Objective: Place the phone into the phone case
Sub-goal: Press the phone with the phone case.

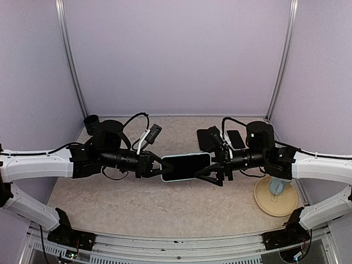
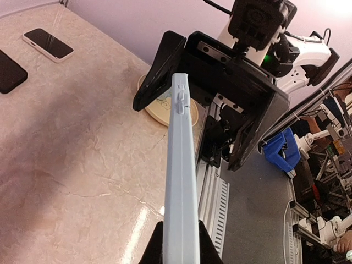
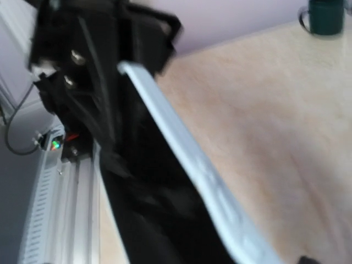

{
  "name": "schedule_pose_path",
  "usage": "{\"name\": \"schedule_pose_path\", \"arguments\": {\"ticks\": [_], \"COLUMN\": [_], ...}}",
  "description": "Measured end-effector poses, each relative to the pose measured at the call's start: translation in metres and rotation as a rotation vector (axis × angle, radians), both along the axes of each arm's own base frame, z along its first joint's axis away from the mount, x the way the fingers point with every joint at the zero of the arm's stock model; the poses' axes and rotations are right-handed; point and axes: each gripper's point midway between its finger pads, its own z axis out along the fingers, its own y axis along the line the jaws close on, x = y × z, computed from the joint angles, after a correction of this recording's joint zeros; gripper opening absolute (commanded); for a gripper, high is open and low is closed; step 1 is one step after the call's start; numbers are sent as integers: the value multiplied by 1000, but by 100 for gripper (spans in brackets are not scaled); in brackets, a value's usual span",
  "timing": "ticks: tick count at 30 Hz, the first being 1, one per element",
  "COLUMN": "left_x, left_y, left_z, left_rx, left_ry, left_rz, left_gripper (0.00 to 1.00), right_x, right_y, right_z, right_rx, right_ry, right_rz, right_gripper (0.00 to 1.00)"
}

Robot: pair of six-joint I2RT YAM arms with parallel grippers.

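Note:
The phone, black screen to the front, lies inside the light blue phone case and hangs tilted above the table between both arms. My left gripper is shut on the case's left end. In the left wrist view the case's edge runs up from between my fingers. My right gripper is open, its black fingers spread wide on either side of the case's right end. The right wrist view is blurred and shows the case's rim and the dark screen.
Two spare phones lie at the back right, also in the left wrist view. A tan plate with a blue object sits at the right. A dark mug stands at the back left. A cabled camera sits on the left arm.

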Motion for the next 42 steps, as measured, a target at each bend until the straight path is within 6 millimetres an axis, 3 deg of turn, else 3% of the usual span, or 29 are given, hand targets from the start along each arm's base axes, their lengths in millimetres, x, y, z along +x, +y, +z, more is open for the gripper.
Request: {"name": "schedule_pose_path", "arguments": {"ticks": [12,17,24,33,42], "left_x": [0,0,-1,0,1], "left_y": [2,1,2,-1,-2], "left_z": [-4,-16,-27,-32,-34], "left_rx": [52,93,125,136,140], "left_ry": [93,141,187,225,253], "left_rz": [15,17,22,29,33], "left_gripper": [0,0,0,0,0], "right_x": [6,6,2,-8,-6], "right_y": [-9,-11,-9,5,17], "right_z": [-43,-45,-27,-48,-50], "right_rx": [-245,-292,-280,-371,-419], "right_ry": [-220,-363,-545,-641,-700], "right_rz": [-49,-74,-70,-26,-23], "right_gripper": [100,100,100,100,100]}}
